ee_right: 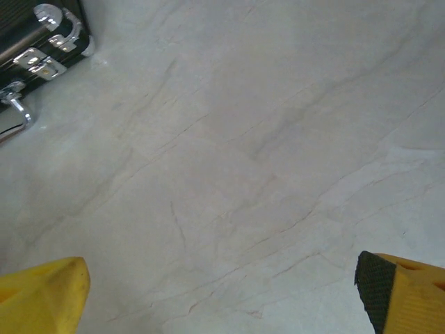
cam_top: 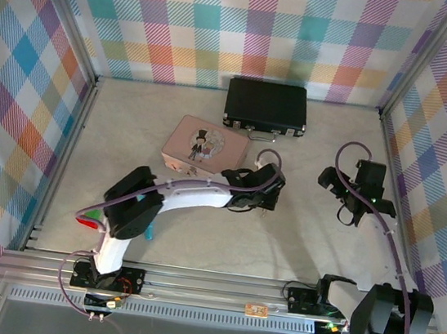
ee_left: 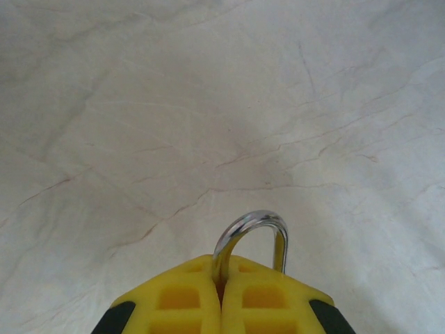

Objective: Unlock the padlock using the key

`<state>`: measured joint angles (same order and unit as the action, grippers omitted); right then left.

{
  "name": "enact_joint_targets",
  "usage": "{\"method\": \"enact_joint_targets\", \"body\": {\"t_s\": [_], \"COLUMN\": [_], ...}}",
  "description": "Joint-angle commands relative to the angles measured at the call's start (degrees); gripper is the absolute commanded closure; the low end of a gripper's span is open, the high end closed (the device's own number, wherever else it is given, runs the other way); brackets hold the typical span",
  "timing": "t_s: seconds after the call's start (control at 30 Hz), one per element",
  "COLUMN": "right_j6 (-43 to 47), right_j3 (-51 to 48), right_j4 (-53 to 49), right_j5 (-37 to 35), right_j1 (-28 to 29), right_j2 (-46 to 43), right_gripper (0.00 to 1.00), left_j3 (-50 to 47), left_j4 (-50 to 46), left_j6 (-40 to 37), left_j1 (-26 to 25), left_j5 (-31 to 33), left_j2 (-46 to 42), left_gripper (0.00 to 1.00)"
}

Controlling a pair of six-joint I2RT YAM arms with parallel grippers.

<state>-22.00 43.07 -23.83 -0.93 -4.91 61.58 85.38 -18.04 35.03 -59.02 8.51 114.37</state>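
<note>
- Pastel plaid walls close in a pale, marble-veined bench on three sides, and an aluminium rail runs along its near edge.
- A black case lies shut at the far middle of the bench. The right wrist view catches its corner, with chrome latches.
- Just near and left of the case sits a pink tin. Its lid carries a round picture of a small figure in a dark hat, and any lettering on it is too small to read.
- The white left arm stretches across the middle of the bench, its wrist just right of the tin and close to it.
- The left jaws are pressed together, yellow fingers meeting on the padlock. Its silvery shackle arches up from between them, and its body is hidden behind them.
- The right jaws stand wide apart over bare bench at the right, gripping nothing, with one yellow fingertip at each lower corner of the right wrist view.
- A small green-and-red object lies beside the left arm's elbow, too hidden to make out.
</note>
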Motion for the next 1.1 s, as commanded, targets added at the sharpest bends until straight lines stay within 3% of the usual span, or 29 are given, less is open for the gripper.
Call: {"method": "enact_joint_targets", "body": {"t_s": [0.0,0.3,0.4,0.57,0.87,1.07], "right_j6": [-1.8,-3.7,-3.4,-3.3,1.2,7.3], "right_j3": [-1.0,-3.2,-3.1,-3.3,-3.2,-5.5], "right_j4": [1.0,2.7,2.9,4.8,15.1,25.7], "right_j5": [4.9,7.1,7.4,6.7,2.2,-3.4], "right_j1": [0.1,0.0,0.0,0.1,0.0,0.0], "right_j2": [-2.1,-2.3,-0.9,1.2,9.8,13.9], "right_gripper": [0.01,0.01,0.01,0.01,0.01,0.01], "left_j3": [5.7,12.4,12.9,12.2,-2.6,-13.9], "left_j4": [-6.8,-11.3,-10.9,-10.5,-2.1,0.0], "left_j6": [-1.0,-2.3,-1.9,-1.1,-2.8,-6.0], "left_j1": [0.0,0.1,0.1,0.6,5.2,15.9], "left_j5": [1.3,5.7,4.8,3.8,2.8,0.2], "left_j2": [3.8,11.3,11.8,9.6,-10.0,-24.2], "left_gripper": [1.0,0.99,0.87,0.56,0.35,0.16]}}
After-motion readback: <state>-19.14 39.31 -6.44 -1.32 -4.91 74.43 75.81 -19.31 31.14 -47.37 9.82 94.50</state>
